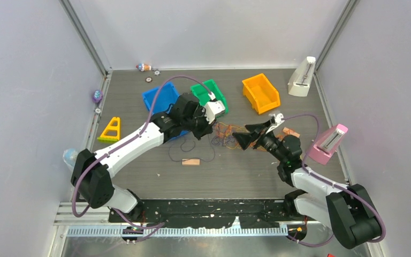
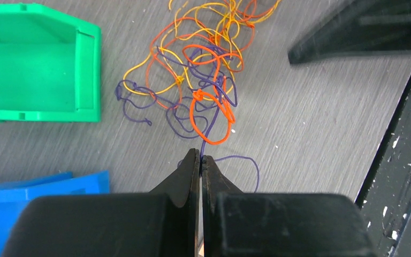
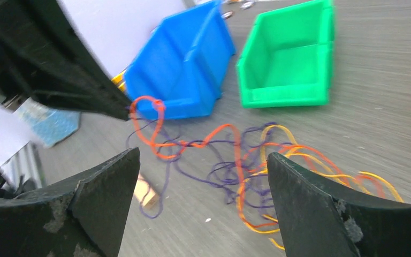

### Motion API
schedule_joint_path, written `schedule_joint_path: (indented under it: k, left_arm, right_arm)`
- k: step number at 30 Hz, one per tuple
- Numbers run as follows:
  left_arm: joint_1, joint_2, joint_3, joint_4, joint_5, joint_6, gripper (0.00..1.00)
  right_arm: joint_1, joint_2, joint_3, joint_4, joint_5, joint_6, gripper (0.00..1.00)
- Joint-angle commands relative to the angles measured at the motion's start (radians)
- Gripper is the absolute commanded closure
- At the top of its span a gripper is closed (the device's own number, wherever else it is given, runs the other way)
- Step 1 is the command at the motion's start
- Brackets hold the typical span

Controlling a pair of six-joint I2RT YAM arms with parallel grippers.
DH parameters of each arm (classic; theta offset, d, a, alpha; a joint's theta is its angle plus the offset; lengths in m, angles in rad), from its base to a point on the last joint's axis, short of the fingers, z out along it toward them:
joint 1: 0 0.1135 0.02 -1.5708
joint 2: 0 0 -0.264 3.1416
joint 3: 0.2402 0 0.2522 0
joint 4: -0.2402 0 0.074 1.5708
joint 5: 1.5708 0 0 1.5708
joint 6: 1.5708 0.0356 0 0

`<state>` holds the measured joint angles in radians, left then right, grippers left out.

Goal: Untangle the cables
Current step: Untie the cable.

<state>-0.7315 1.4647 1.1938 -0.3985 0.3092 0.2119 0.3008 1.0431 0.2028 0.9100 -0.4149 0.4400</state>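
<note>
Where the two arms meet near the desk's middle, cables (image 1: 223, 134) lie as a loose tangle of orange, yellow and purple strands on the desk (image 1: 246, 174). Seen from its wrist, the left gripper (image 2: 200, 156) is clenched, jaws pressed together on one purple strand at the tangle's left end; that strand runs from the jaws straight into the heap. An orange loop sits right at its tip; cannot tell if that one is caught too. Over the tangle's right side the right gripper (image 3: 202, 155) is released, fingers wide apart, grasping nothing, strands showing on the desk between them.

Just behind the tangle is a green bin (image 1: 211, 91). Beside that, to the left, a blue bin (image 1: 158, 99) is partly under the left arm. An orange bin (image 1: 260, 92) is toward the far right, apart from the cables. A small wood block (image 1: 190, 161) lies on the tangle's near side, with a thin dark strand looping near it. A yellow triangle (image 1: 111, 130) is by the left edge, a white stand (image 1: 302, 77) at the far right corner, and a pink stand (image 1: 329, 143) at the right edge.
</note>
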Motion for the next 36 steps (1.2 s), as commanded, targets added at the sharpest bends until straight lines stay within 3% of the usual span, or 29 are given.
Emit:
schedule_joint_path:
  k: [1, 4, 6, 14, 17, 18, 20, 25, 31, 36]
  left_arm:
    - [0.003, -0.033, 0.044, -0.040, 0.077, 0.005, 1.00]
    - [-0.001, -0.042, 0.036, -0.049, 0.146, 0.023, 1.00]
    - [-0.009, -0.050, 0.024, -0.044, 0.168, 0.028, 1.00]
    - [-0.032, -0.053, -0.015, 0.013, 0.183, -0.008, 1.00]
    - [-0.032, -0.061, -0.007, 0.010, 0.182, -0.006, 1.00]
    - [-0.032, -0.064, -0.003, 0.004, 0.168, -0.006, 1.00]
    - [-0.032, -0.069, 0.007, -0.009, 0.109, -0.014, 1.00]
    - [-0.009, -0.112, 0.017, -0.021, -0.030, -0.057, 1.00]
    - [0.014, -0.237, 0.012, 0.006, -0.129, -0.078, 1.00]
    - [0.018, -0.302, 0.079, -0.057, -0.174, -0.073, 1.00]
  right_arm:
    - [0.114, 0.027, 0.049, 0.061, -0.051, -0.130, 0.07]
    - [0.211, 0.043, 0.113, -0.062, 0.018, -0.216, 0.05]
    - [0.231, 0.073, 0.124, -0.035, -0.002, -0.205, 0.07]
    - [0.256, 0.138, 0.153, -0.003, -0.074, -0.190, 0.37]
    - [0.257, 0.149, 0.158, 0.002, -0.083, -0.184, 0.60]
    - [0.257, 0.147, 0.157, 0.004, -0.083, -0.183, 0.75]
    - [0.256, 0.136, 0.150, 0.005, -0.070, -0.183, 0.87]
    - [0.256, 0.089, 0.128, -0.041, 0.068, -0.194, 0.87]
    - [0.243, 0.147, 0.227, -0.313, 0.380, -0.181, 0.88]
    - [0.158, 0.259, 0.300, -0.425, 0.315, -0.111, 0.78]
